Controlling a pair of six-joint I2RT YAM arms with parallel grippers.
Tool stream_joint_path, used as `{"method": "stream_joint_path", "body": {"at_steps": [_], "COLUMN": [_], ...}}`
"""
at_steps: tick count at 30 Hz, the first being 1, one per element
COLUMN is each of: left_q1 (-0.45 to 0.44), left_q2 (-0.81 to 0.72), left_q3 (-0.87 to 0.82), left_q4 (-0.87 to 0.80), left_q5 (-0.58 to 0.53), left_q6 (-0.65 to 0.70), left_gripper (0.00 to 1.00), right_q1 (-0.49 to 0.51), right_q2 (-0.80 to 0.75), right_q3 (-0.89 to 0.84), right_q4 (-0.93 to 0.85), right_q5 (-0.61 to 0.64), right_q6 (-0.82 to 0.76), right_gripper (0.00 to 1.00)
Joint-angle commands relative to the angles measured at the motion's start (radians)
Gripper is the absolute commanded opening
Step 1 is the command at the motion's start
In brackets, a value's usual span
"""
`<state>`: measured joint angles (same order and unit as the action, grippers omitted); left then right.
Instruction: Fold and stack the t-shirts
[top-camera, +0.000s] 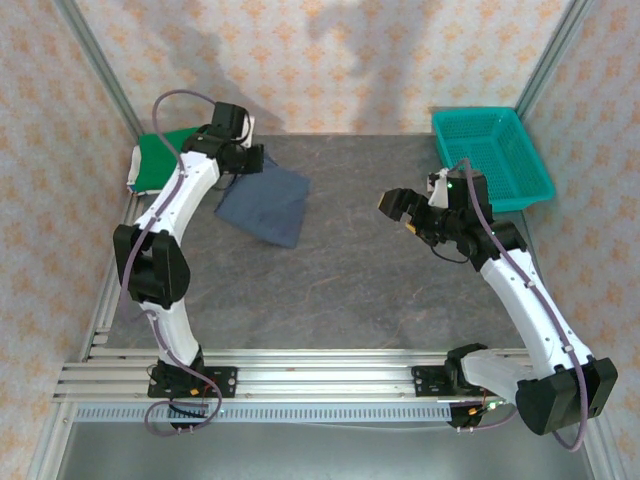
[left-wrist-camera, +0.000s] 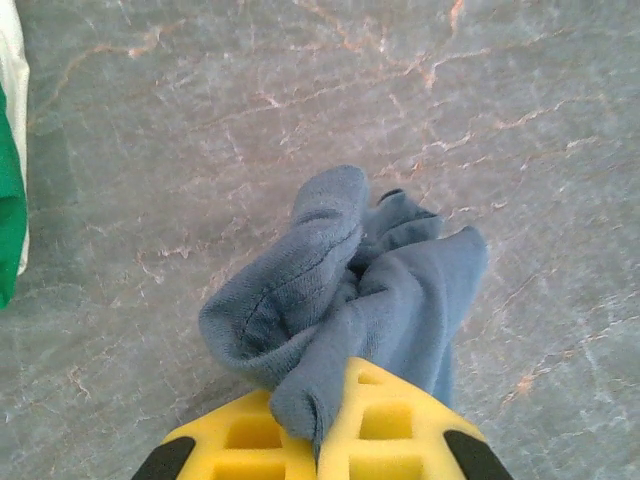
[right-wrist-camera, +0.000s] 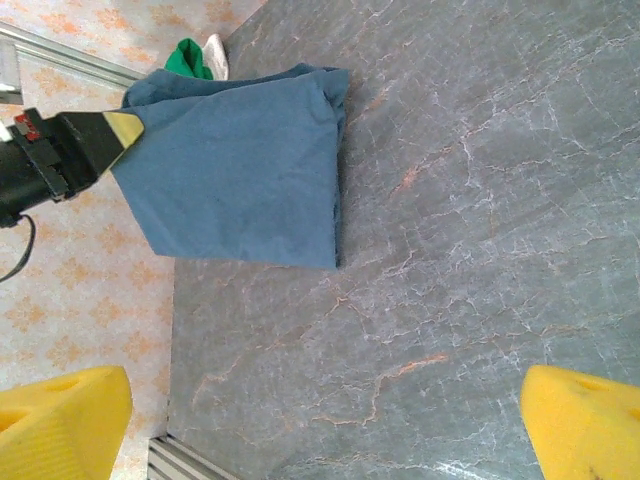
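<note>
We see bright, even light that comes from above. Soft grey shadows fall on the back wall (top-camera: 330, 80), and the table (top-camera: 350, 300) has only faint dark patches. Nothing shines too hard. The blue t-shirt (left-wrist-camera: 330, 290) looks sharp up close, but the yellow fingers (left-wrist-camera: 345, 455) at the bottom edge look a little fuzzy.

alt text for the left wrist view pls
The left gripper is shut on a bunched fold of the slate-blue t-shirt, over a grey marbled table. Slivers of the green t-shirt and the white t-shirt show at the left edge.
</note>
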<state>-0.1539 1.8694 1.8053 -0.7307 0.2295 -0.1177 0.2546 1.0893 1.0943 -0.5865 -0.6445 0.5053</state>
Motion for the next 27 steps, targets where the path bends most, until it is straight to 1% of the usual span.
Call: {"method": "stream_joint_path", "body": {"at_steps": [1,10,18,27], "left_q1": [0.029,0.119,0.187,0.289], "left_q2": [-0.040,-0.004,0.127,0.163], "left_q3": [0.064,0.258,0.569,0.643], "left_q4": [-0.035,-0.121,-0.250,-0.212], "left_q5": [0.053,0.130,0.167,0.205], "left_q6": [0.042,0.060,0.090,0.064], "left_gripper": [0.00,0.00,0.00,0.00], "right_q1": [0.006,0.006,0.006,0.006], "right_q2": [0.001,0.026,0.072,0.143], "right_q3": [0.009,0.013,0.027,0.070], "right_q4": [0.039,0.042,0.064,0.061], "right_q5": [-0.018,-0.021,-0.021,-0.021], "right_q6": [-0.003,-0.002,0.006,0.000], "right_gripper": [0.99,0.99,0.99,0.99]}}
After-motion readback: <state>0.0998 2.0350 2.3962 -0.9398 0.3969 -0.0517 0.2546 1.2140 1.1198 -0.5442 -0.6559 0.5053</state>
